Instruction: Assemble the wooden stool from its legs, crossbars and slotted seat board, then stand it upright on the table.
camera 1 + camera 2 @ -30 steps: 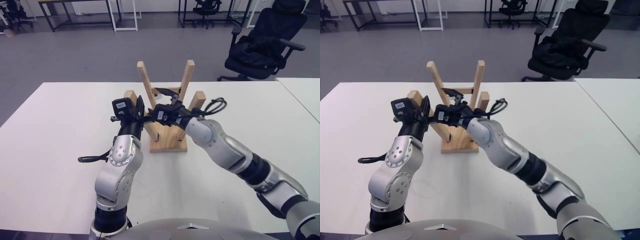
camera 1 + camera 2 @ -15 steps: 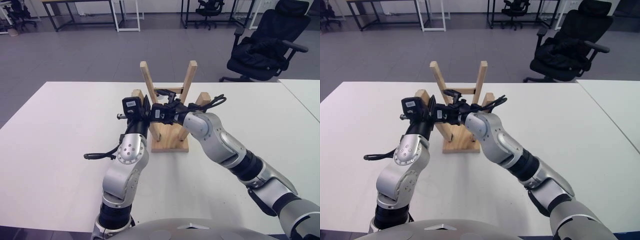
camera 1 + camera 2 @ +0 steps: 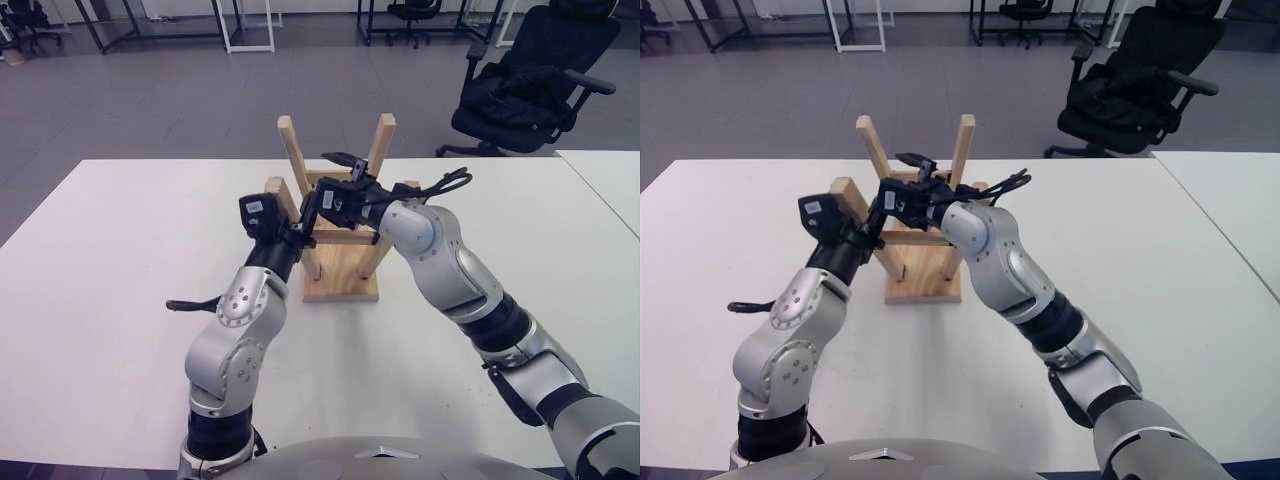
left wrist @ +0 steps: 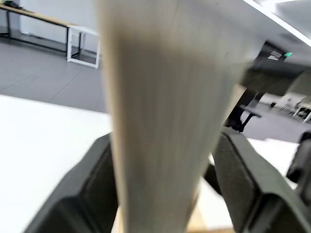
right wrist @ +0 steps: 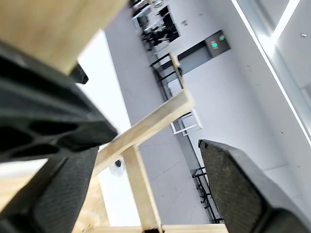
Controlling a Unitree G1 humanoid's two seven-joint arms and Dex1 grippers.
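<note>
Stool (image 3: 340,289) inverted on table (image 3: 120,250); left gripper (image 4: 163,165) clamps leg (image 4: 160,87); right gripper (image 5: 146,150) spread near crossbar (image 5: 146,127); office chair (image 3: 530,90) behind.

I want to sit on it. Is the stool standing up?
Upside down: the seat lies on the table, legs pointing up.

wooden stool (image 3: 338,232), upside down, legs up

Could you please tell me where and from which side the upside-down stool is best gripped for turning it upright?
Probably by its legs, not the seat board, which lies flat on the table. The left tool is shut on the near left leg; the near right leg, slim and standing free, suits a grasp from the right, just above the crossbar.
</note>
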